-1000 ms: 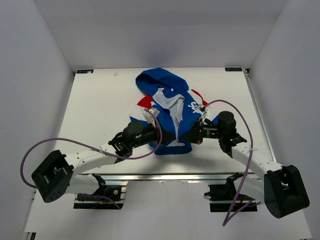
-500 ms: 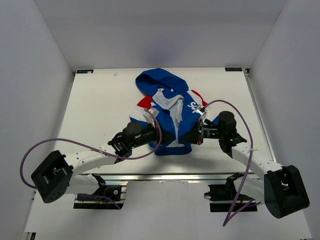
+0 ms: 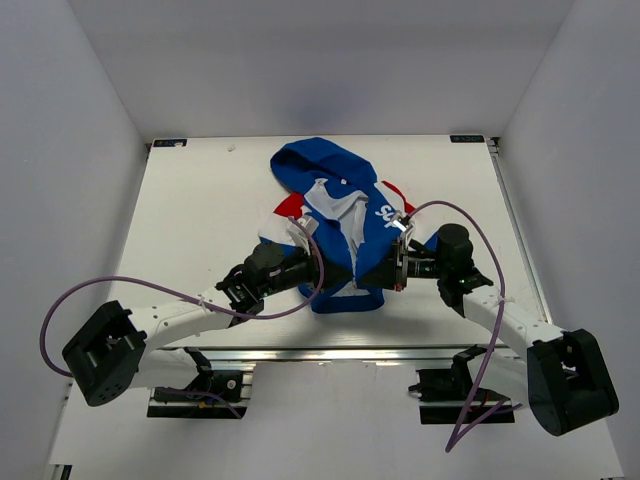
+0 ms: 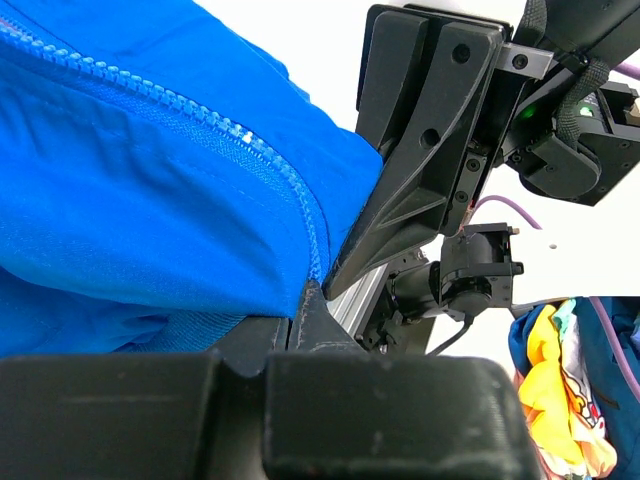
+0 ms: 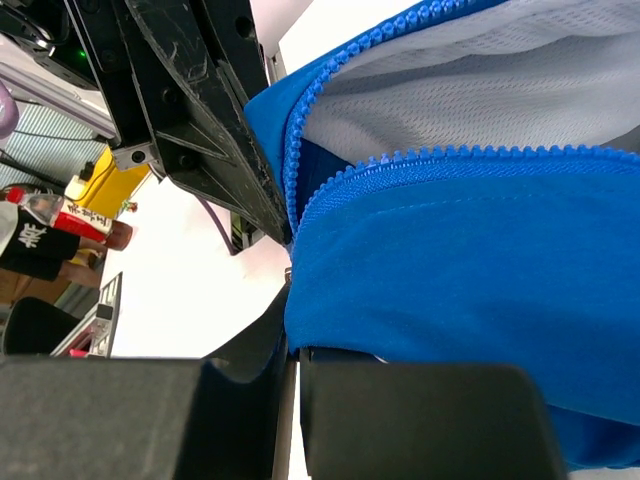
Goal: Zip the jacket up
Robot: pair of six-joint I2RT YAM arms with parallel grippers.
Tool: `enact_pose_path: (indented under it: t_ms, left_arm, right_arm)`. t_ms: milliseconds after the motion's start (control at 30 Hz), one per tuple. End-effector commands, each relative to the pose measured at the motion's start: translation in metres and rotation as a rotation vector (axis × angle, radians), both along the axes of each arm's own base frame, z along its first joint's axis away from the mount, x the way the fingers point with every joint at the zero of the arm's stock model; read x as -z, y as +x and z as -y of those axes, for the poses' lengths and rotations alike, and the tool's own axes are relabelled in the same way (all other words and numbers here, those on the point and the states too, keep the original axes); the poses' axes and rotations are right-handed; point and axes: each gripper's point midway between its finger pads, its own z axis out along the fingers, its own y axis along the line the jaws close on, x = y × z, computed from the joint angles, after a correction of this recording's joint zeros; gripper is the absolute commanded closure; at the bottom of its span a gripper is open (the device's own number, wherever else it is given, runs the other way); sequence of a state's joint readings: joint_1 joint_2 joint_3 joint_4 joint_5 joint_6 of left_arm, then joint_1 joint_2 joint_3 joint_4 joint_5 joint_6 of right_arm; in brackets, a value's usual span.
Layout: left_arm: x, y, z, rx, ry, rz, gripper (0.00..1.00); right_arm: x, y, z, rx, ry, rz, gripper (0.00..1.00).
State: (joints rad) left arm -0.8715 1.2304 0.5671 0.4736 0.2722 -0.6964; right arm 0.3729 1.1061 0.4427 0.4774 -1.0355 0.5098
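Note:
The blue jacket (image 3: 335, 205) lies in the middle of the table, hood away from me, open at the front with white lining and white lettering showing. My left gripper (image 3: 322, 268) is shut on the lower left front edge. In the left wrist view the jaws (image 4: 300, 300) pinch blue fabric beside the zipper teeth (image 4: 230, 130). My right gripper (image 3: 387, 268) is shut on the lower right front edge. In the right wrist view its jaws (image 5: 292, 345) pinch blue fabric below the zipper teeth (image 5: 450, 160) and white mesh lining (image 5: 480, 80). The two grippers face each other, close together.
The white table (image 3: 200, 210) is boxed by white walls at the back and sides. An aluminium rail (image 3: 330, 352) runs along the near edge between the arm bases. Purple cables (image 3: 120, 285) loop from both arms. Colourful cloth (image 4: 560, 380) lies off the table.
Almost nothing has moved. The right gripper has stayed in place, and the jacket's lower front looks much the same.

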Motion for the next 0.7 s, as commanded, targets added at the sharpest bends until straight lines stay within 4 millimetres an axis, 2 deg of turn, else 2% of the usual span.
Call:
enact_pose_path:
  t_ms: [0, 667]
  left_arm:
    - [-0.017, -0.002, 0.003, 0.023, -0.044, 0.033, 1.0]
    - [-0.016, -0.004, 0.001, 0.031, -0.047, 0.038, 1.0]
  right_arm:
    - [-0.013, -0.003, 0.0, -0.023, 0.037, 0.068, 1.0]
    - [-0.021, 0.002, 0.003, 0.032, 0.07, 0.081, 1.0]
